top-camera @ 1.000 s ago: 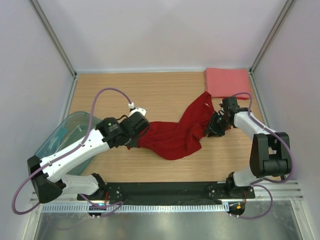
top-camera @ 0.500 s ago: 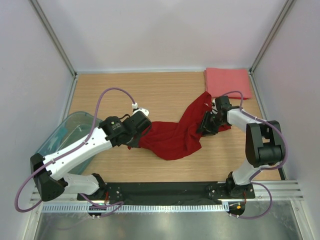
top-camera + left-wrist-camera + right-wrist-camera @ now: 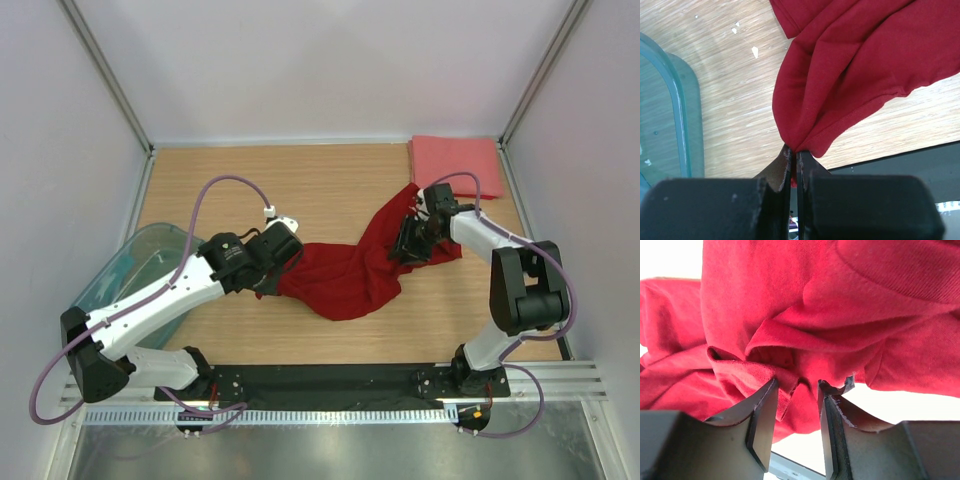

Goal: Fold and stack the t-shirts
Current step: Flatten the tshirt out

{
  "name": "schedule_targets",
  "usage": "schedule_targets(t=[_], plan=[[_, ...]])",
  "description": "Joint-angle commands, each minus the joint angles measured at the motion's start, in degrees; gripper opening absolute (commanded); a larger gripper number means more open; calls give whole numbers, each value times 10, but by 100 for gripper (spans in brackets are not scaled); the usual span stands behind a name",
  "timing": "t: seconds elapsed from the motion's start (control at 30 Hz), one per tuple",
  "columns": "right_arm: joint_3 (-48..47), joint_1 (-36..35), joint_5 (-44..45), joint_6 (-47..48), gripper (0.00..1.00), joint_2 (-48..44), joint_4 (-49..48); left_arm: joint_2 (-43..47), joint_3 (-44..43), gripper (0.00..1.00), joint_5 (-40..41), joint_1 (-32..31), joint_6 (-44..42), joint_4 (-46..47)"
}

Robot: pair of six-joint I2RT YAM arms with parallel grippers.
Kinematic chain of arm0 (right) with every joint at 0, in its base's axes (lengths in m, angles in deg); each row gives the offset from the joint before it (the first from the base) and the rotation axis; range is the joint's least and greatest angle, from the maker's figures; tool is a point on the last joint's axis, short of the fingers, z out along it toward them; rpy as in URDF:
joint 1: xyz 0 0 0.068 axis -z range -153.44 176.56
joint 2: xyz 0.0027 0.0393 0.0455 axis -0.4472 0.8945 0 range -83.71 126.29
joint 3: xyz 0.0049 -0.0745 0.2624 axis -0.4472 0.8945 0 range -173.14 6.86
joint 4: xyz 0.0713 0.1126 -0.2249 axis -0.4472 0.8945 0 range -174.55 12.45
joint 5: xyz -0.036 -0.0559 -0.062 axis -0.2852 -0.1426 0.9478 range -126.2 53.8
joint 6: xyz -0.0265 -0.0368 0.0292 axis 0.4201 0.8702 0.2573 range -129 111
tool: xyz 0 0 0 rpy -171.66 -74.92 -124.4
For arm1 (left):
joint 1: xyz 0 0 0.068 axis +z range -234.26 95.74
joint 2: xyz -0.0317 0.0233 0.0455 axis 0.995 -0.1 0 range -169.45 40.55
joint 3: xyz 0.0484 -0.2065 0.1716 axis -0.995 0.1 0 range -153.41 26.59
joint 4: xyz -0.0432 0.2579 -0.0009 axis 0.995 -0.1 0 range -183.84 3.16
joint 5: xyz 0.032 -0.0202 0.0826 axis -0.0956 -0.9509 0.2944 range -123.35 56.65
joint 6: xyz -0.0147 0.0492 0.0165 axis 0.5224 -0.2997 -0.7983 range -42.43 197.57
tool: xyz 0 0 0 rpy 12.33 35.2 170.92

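On table centre: red shirt [image 3: 345, 280], crumpled, between both arms. Left gripper [image 3: 794, 152] pinches its edge. Right gripper [image 3: 797, 385]: jaws parted around a fold. Pink shirt [image 3: 455, 165] folded, far right corner.

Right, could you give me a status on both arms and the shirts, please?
Left gripper shut on dark red shirt. Right gripper open, cloth fold between fingers. Pink shirt folded, far right corner. Nothing blocking.

Bare wooden worktop [image 3: 180, 165] lies open at far left; the translucent teal plastic bin [image 3: 125, 262] blocks near left, the crumpled dark red cloth shirt [image 3: 345, 280] the middle.
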Motion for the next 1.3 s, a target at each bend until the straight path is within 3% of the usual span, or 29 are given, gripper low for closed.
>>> schedule_targets(t=[0.0, 0.33, 0.77, 0.97, 1.1, 1.27], plan=[[-30, -12, 20, 32, 45, -38, 35, 8, -12, 0, -3, 1, -7, 11], [-45, -28, -19, 10, 44, 29, -19, 5, -13, 0, -3, 1, -9, 13], [-50, -38, -19, 13, 39, 28, -56, 23, 9, 0, -11, 0, 4, 9], [-53, -37, -19, 7, 22, 13, -61, 30, 11, 0, -7, 1, 7, 7], [-78, -37, 27, -5, 1, -23, -13, 40, 8, 0, 7, 1, 17, 4], [-176, -38, 116, -13, 1, -61, 110, 59, 7, 0, 24, 0, 34, 3]])
